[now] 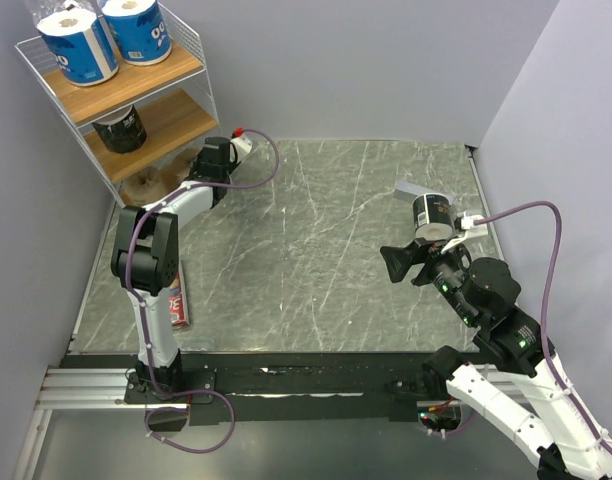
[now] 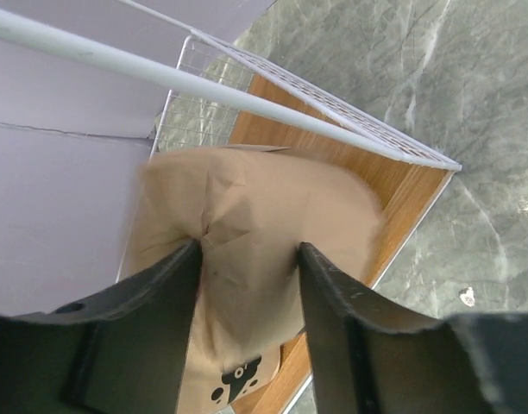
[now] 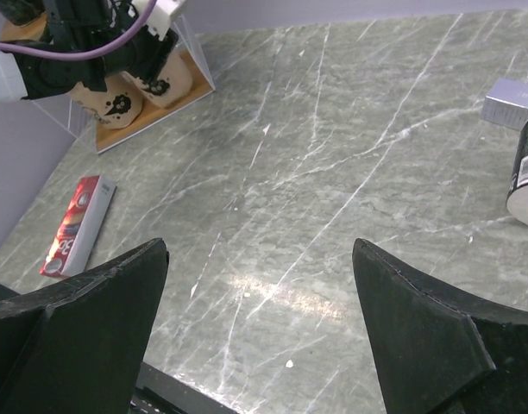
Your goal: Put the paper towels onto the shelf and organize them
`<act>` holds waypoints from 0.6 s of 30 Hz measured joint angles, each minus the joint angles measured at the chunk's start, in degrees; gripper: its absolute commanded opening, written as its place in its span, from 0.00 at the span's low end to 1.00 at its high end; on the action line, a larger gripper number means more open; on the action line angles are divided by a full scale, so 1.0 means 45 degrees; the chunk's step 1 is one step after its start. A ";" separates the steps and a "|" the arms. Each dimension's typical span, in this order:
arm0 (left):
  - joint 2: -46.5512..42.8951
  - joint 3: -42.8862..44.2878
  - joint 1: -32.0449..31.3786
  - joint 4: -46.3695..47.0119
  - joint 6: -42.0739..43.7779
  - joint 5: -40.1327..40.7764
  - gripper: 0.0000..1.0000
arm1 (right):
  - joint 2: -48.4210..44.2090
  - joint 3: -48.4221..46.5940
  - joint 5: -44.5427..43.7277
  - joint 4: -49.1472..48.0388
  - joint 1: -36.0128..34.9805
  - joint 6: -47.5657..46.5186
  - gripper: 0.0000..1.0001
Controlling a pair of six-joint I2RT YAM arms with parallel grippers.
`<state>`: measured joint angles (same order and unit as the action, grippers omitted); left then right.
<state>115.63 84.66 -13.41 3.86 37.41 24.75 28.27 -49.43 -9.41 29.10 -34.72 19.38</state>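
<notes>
The shelf [image 1: 176, 115] stands at the far left. Two blue-wrapped rolls [image 1: 81, 45] sit on its top board and a black-wrapped roll [image 1: 121, 128] sits on the middle board. My left gripper [image 1: 193, 168] reaches into the bottom tier [image 2: 411, 194] and is half open at a tan-brown roll [image 2: 255, 207], its fingers at the paper. In the right wrist view a second tan roll [image 3: 167, 79] stands beside the first [image 3: 117, 103]. Another black-wrapped roll [image 1: 433, 213] lies on the table at the right. My right gripper [image 1: 394, 262] is open and empty, just in front of it.
A flat red box [image 1: 178, 300] lies by the left arm near the table's left edge. A small grey block [image 1: 416, 190] lies just behind the black roll on the right. The shelf's white wire frame [image 2: 247, 90] crosses above the left gripper. Grey walls close both sides.
</notes>
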 measured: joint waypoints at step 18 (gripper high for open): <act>-0.2040 -0.0986 -0.0238 -0.0811 -0.1948 -0.0340 0.66 | 0.0228 0.0087 0.0005 -0.0301 0.0000 0.0112 0.94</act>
<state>106.45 80.23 -14.48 0.21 28.64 23.22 29.30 -49.04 -9.39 27.75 -34.72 19.88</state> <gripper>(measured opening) 0.657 0.946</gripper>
